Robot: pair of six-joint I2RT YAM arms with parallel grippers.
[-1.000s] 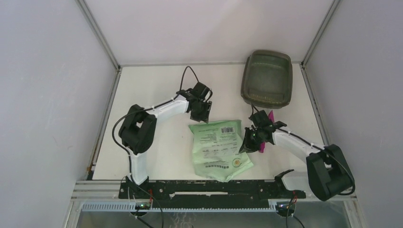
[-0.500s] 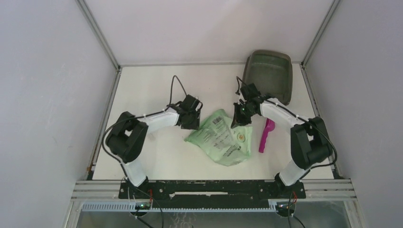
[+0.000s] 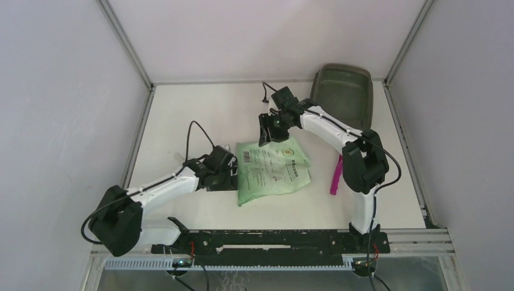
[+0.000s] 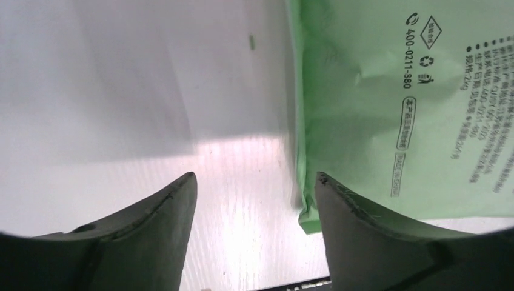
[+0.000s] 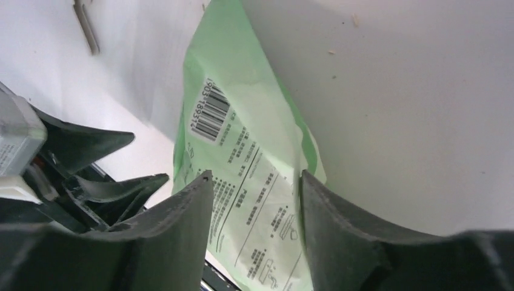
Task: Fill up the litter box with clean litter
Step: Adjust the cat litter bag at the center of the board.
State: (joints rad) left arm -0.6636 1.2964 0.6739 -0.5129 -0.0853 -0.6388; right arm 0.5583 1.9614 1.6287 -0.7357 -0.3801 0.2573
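Observation:
The dark grey-brown litter box stands at the far right of the table. No loose clean litter shows in any view. A light-green printed bag lies flat in the middle. My left gripper is open at the bag's left edge. In the left wrist view its jaws have bare table between them, and the bag lies under the right fingertip. My right gripper hangs open over the bag's far edge; the bag shows between its fingers, not pinched.
A magenta scoop lies right of the bag, near the right arm's elbow. White walls close in the table on three sides. A black rail runs along the near edge. A small metal bar lies on the table left of the bag.
Both grippers have opened. The right one let go of the bag and moved left along its far edge. The left one pulled back toward the near left. The bag turned and lies flatter.

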